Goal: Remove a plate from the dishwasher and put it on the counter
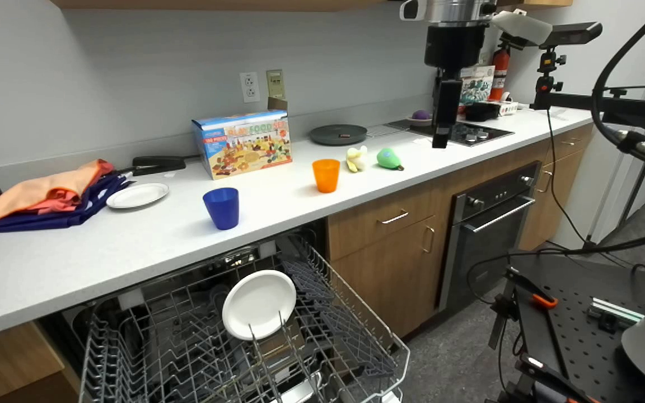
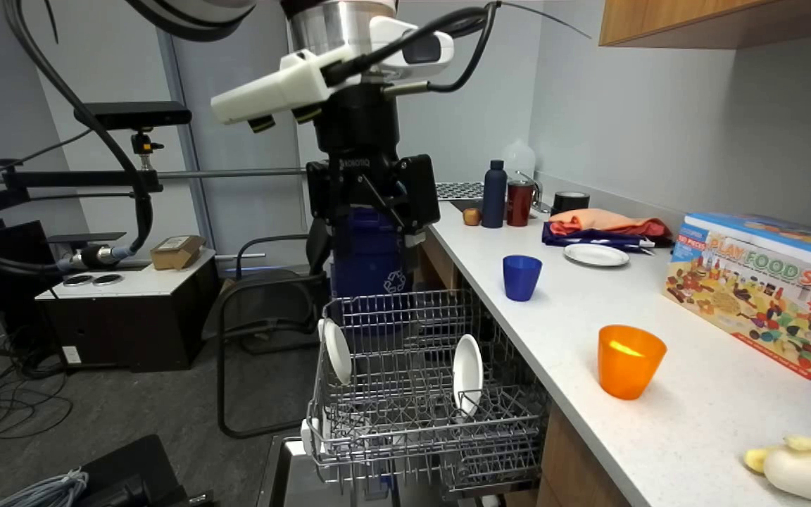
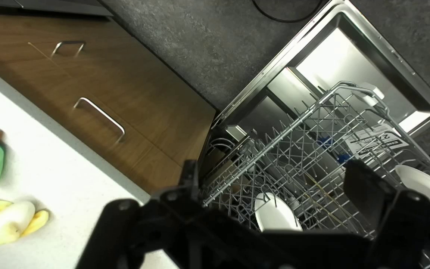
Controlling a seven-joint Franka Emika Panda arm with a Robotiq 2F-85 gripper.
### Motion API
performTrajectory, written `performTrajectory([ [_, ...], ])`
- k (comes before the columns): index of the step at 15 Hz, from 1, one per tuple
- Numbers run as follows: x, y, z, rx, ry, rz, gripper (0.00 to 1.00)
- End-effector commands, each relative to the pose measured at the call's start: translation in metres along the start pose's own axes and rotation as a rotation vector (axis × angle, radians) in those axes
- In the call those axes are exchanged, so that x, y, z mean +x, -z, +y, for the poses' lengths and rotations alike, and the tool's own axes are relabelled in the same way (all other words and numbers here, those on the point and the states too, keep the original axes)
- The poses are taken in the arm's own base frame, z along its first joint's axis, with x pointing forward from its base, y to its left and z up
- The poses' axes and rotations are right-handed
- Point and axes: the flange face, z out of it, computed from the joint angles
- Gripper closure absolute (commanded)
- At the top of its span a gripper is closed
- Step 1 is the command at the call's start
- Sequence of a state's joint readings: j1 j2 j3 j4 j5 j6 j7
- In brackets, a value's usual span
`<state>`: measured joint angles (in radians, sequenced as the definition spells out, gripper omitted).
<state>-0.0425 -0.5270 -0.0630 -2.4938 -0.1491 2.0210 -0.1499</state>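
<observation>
In both exterior views a white round plate [image 1: 259, 305] [image 2: 468, 377] [image 3: 274, 213] stands tilted in the wire rack of the dishwasher [image 3: 334, 56], which is pulled out over the lowered door. Another white plate [image 2: 337, 352] [image 3: 424, 185] leans at the rack's outer side. A third white plate [image 1: 138, 196] [image 2: 595, 255] lies flat on the counter [image 1: 266, 208] [image 2: 560, 331] [image 3: 62, 175]. My gripper [image 1: 440, 143] [image 2: 365, 253] [image 3: 273, 173] points down, high above the rack and apart from every plate. Its fingers are spread wide with nothing between them. Its dark body hides the near plate's lower part in the wrist view.
On the counter stand a blue cup [image 1: 223, 208], an orange cup [image 1: 326, 175] and a play food box [image 1: 247, 144]. Folded cloths [image 1: 48, 196] lie by the flat plate. A toy banana [image 1: 356, 159] and green toy [image 1: 389, 159] sit farther along. The counter edge borders the rack.
</observation>
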Motion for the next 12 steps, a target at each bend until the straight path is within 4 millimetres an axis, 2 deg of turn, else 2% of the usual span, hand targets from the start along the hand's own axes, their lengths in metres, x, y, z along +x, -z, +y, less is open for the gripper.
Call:
performTrajectory([
  [1,0.0001,0.0006,0.0,0.0,0.0,-0.001,0.0],
  [9,0.0001,0.0006,0.0,0.0,0.0,-0.001,0.0],
  [12,0.0078,-0.0004,-0.0005,-0.003,0.028,0.017,0.0],
])
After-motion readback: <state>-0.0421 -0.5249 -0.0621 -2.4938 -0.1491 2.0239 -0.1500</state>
